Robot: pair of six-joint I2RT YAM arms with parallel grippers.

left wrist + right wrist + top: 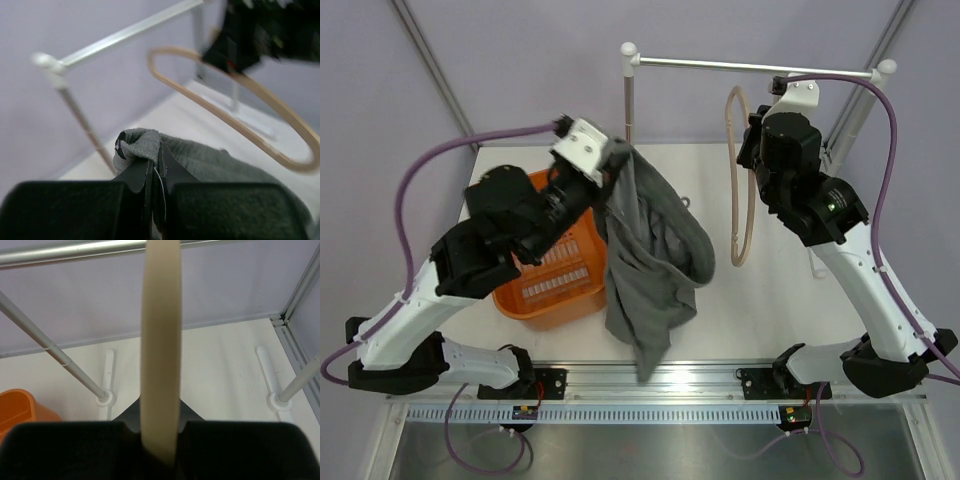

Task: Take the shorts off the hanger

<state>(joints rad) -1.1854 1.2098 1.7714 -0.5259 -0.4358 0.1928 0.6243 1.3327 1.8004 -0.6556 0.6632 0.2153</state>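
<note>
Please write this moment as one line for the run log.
left gripper: shut on shorts | right gripper: shut on hanger | shorts: off hanger, hanging beside orange basket

Lilac walls [520, 60], white table [770, 320]

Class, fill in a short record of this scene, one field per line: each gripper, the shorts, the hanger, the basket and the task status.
left gripper: shut on a bunched fold of the shorts
right gripper: shut on the hanger
shorts: hang from the left gripper, apart from the hanger
hanger: loop bare, below the metal rail
orange basket: on the table, left of the shorts
task status: shorts look off the hanger
</note>
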